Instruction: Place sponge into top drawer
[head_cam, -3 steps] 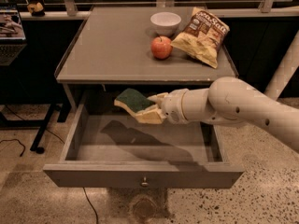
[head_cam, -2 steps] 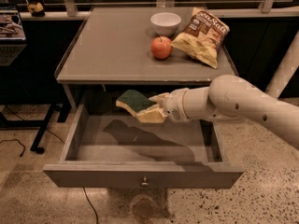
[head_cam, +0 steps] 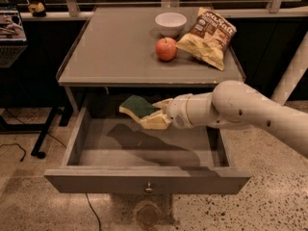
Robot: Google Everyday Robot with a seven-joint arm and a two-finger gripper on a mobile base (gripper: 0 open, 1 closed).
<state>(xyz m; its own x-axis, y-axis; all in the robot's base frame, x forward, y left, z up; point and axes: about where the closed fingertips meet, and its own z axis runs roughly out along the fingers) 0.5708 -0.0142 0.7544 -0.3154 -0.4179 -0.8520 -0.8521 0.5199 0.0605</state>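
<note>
The sponge, pale yellow with a dark green top layer, hangs in the air over the back middle of the open top drawer. My gripper comes in from the right on a thick white arm and is shut on the sponge's right end. The sponge sits a little above the drawer floor and casts a shadow on it. The drawer is pulled out toward the camera, with a small round metal knob on its front. Nothing lies inside the drawer.
On the grey table top stand a white bowl, a red apple and a chip bag at the back right. A dark stand and cables are on the floor at left.
The arm and the held sponge have stayed almost in place over the drawer, shifting only slightly downward. The grip has not changed.
</note>
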